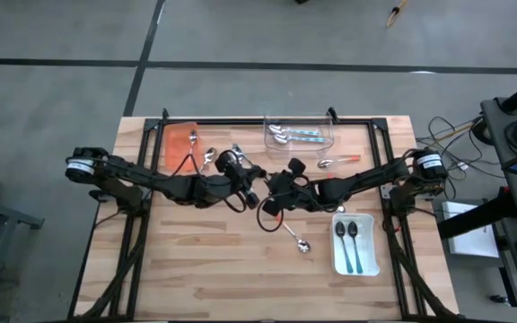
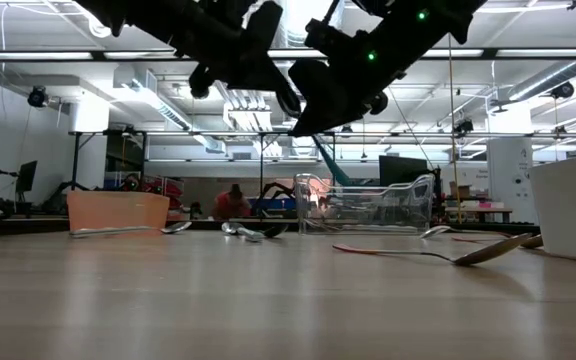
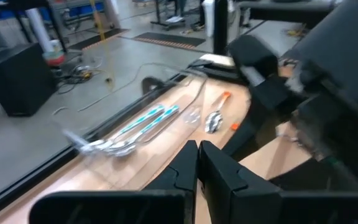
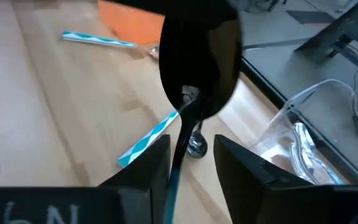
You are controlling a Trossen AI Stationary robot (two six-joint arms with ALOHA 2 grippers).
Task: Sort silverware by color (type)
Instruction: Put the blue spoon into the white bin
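Right gripper [image 1: 275, 196] sits raised over the middle of the light wooden slatted table [image 1: 205, 269]; fingers part open, a teal-handled spoon [image 4: 180, 134] with a black bowl standing in the gap between them in the right wrist view; whether they actually pinch it, cannot tell

Left gripper [image 1: 251, 182] just beside it, nearly tip to tip, also above the table centre; its two dark fingers [image 3: 185, 168] are shut on the edge of that spoon's black bowl

Below the right gripper, a teal-and-white striped-handled spoon [image 4: 154, 138] lies flat on the wood, and a second striped teal handle [image 4: 98, 40] lies further off, near the flat orange tray [image 1: 179, 144]

Orange tray sits at the far left of the table; a few shiny spoons [image 1: 209, 158] lie loose beside it

Clear plastic tray [image 1: 299, 132] at the far middle edge holds teal-handled spoons [image 1: 296, 135] lying side by side

Orange-handled spoon with metal bowl [image 1: 337, 161] lies on bare wood just right of the clear tray

Orange-handled spoon [image 1: 297, 240] lies loose, angled, on the near side of the grippers

White rectangular tray [image 1: 354, 246] at the near right holds two teal-handled spoons [image 1: 346, 240], black bowls toward the far end
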